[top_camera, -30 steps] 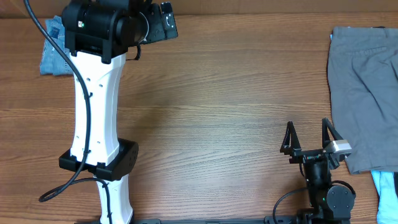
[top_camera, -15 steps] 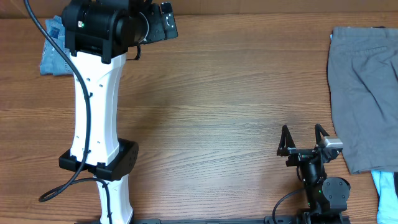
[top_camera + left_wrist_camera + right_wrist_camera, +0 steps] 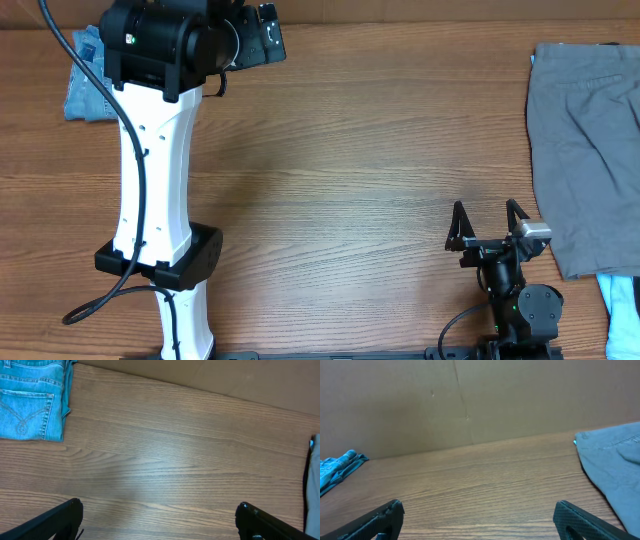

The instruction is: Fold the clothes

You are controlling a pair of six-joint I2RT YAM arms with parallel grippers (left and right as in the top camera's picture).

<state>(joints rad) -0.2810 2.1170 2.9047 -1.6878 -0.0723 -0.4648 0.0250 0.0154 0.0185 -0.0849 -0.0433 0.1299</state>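
Observation:
The light-blue jeans [image 3: 85,85] lie folded at the table's far left corner, partly hidden by my left arm [image 3: 155,150]. In the left wrist view they lie at the top left [image 3: 30,400], with a back pocket showing. My left gripper [image 3: 160,520] is open and empty over bare wood, well to the right of the jeans. My right gripper [image 3: 490,225] is open and empty near the front edge, far from the jeans. The right wrist view shows a corner of the jeans [image 3: 337,472] at the far left and the open gripper [image 3: 480,520] over bare wood.
Plain grey trousers [image 3: 590,150] lie spread at the right edge and also show in the right wrist view [image 3: 615,455]. A small pale blue cloth [image 3: 625,305] lies at the front right corner. A brown cardboard wall [image 3: 470,400] backs the table.
My right gripper has shifted slightly left and toward the front edge, then held still. The left arm and the jeans have not moved.

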